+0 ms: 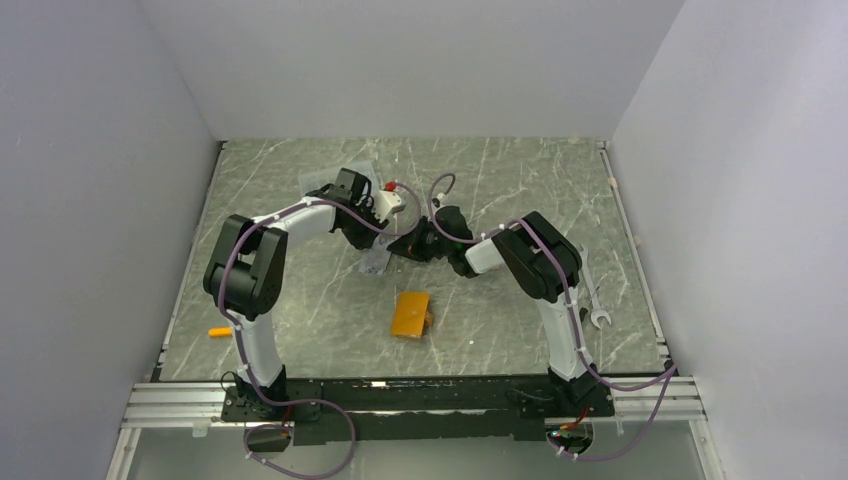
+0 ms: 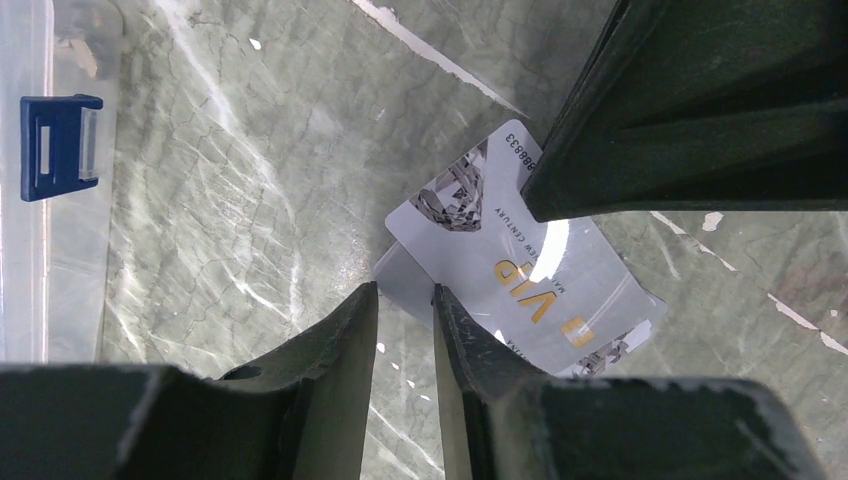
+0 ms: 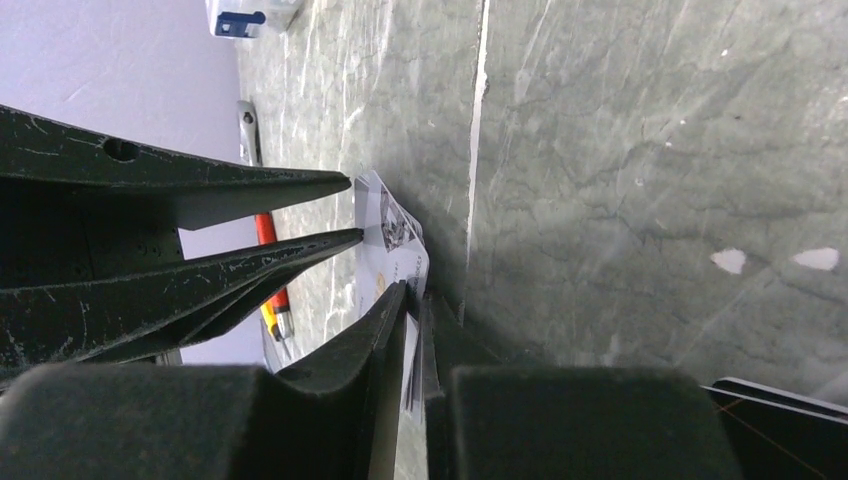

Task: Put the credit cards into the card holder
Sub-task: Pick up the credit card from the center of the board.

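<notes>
Both arms meet mid-counter [image 1: 300, 300] over at least two overlapping silver cards [image 2: 520, 275], gold "VIP" on the top one's face.

Right claw [image 3: 412, 300]: clenched on the card. In its wrist view the two fingers are nearly together with the card's edge in the slit between them. From the left wrist it shows as one dark wedge covering the card's end.

Left claw [image 2: 405, 295]: part open, with bare counter showing through the gap. Its tips are at the card's opposite corner. Cannot tell if they touch it.

The card is tilted and seen almost edge-on from the right wrist. A second card shows under its near corner.

Wallet [image 1: 411, 315]: flat on the counter, nearer the arm bases, well apart from both claws.

Also seen: clear box [image 2: 60, 260] with a blue latch [image 2: 55, 145] at the far side, a wrench [image 1: 597, 305] to the right, and a small orange stick [image 1: 220, 332] near the left edge.
</notes>
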Tool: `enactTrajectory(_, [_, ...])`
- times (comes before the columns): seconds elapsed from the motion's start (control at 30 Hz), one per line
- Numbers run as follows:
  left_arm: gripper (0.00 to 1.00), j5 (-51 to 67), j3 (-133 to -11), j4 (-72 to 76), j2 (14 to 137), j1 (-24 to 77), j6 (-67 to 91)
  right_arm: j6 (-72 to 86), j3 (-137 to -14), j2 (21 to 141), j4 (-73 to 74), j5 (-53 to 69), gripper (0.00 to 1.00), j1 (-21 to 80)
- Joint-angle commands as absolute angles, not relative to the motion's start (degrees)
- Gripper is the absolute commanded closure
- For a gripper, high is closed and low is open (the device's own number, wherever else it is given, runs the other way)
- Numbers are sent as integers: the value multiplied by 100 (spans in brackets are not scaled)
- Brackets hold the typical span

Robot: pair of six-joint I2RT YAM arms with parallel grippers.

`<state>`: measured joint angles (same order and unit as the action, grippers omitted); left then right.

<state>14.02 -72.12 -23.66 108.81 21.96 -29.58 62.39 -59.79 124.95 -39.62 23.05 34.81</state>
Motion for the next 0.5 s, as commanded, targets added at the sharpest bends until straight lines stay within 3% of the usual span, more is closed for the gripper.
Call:
enactTrajectory(0.0, [68,1336,-7322,-2505,11029,2236,-3081,6166,-5757,12566,-3886,2225,89,3527])
enactTrajectory(0.13, [69,1341,-7273,-2478,10962,2235,-3023,6196,-5600,12452,-4051,2226,100,3524])
enactTrajectory(0.47, [69,1717,-7501,-2853,10684,1797,-2732,6073,-5049,11845,-4493,2362,100,3520])
